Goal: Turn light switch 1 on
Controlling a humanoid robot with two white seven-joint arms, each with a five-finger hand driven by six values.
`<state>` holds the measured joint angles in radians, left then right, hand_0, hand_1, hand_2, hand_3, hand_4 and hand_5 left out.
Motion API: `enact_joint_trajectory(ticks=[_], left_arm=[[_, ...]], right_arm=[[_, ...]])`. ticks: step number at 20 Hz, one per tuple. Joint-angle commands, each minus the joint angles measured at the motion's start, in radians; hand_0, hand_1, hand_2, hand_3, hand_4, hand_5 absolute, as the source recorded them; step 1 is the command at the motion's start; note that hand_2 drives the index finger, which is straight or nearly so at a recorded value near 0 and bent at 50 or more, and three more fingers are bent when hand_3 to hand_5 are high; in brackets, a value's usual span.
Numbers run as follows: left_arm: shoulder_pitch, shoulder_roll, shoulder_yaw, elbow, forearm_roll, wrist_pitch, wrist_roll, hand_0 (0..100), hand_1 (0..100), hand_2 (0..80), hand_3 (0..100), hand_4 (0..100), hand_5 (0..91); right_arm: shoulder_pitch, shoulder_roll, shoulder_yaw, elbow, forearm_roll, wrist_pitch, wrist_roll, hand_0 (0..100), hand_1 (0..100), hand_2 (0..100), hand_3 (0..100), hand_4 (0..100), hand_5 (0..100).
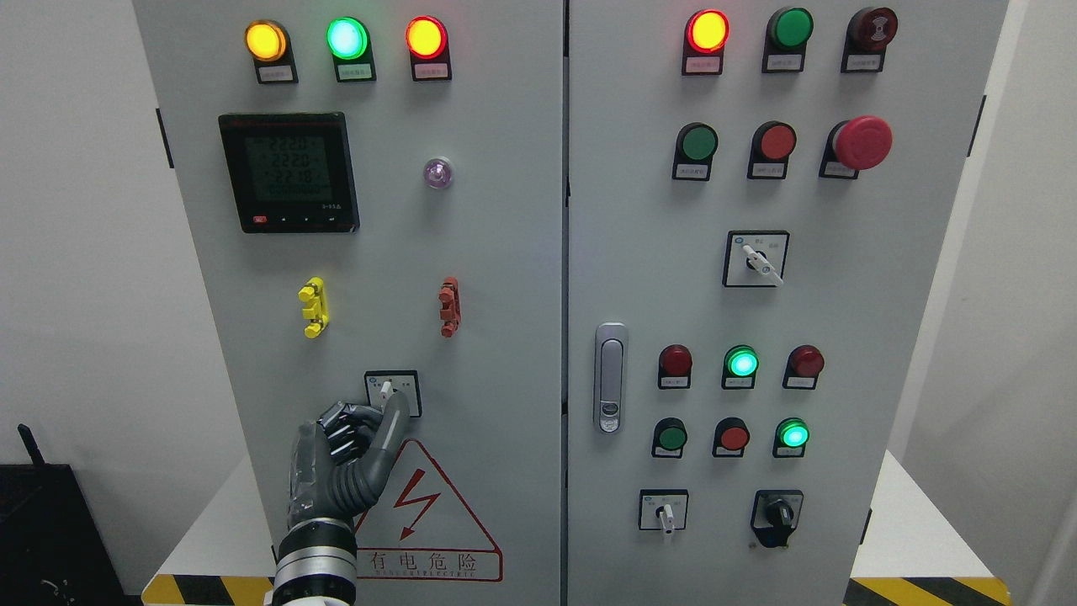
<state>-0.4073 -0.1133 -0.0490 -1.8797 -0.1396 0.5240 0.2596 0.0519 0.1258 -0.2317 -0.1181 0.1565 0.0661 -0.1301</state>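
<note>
The left hand [349, 446] rises from the lower left, its fingers curled together and holding nothing, thumb stretched up-right. Just beyond that thumb tip, on the left cabinet door [505, 337], sits the rotary selector switch [392, 392], its small white knob standing roughly upright, touching or nearly so.

You see the left hand [353, 438] on the left cabinet door [505, 269] | thumb raised against the small rotary switch [392, 390] | other fingers curled | warning triangle [425, 513] just below.

Digital meter [289, 172], red mushroom button [862, 142], door latch [610, 377], lit green lamp [347, 38]
</note>
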Motion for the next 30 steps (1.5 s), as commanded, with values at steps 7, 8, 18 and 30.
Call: enact_joint_trajectory(ticks=[7, 8, 18, 30], left_arm=[[-0.004, 0.0, -0.003, 0.005, 0.002, -0.004, -0.002, 35, 54, 57.8, 94, 92, 88.6], [-0.004, 0.0, -0.003, 0.007, 0.002, -0.004, -0.002, 36, 54, 57.8, 94, 92, 88.6], [-0.004, 0.0, -0.003, 0.013, 0.003, -0.004, -0.002, 46, 52, 57.9, 94, 92, 88.6], [-0.004, -0.002, -0.003, 0.011, 0.003, -0.005, -0.002, 53, 47, 57.6, 93, 92, 88.6]], right_arm=[[0.0, 0.0, 0.0, 0.0, 0.0, 0.0, 0.0, 31, 0, 0, 0, 0, 0], [0.0, 0.0, 0.0, 0.0, 0.0, 0.0, 0.0, 31, 0, 0, 0, 0, 0], [0.0, 0.0, 0.0, 0.0, 0.0, 0.0, 0.0, 31, 0, 0, 0, 0, 0], [0.0, 0.0, 0.0, 0.0, 0.0, 0.0, 0.0, 31, 0, 0, 0, 0, 0]])
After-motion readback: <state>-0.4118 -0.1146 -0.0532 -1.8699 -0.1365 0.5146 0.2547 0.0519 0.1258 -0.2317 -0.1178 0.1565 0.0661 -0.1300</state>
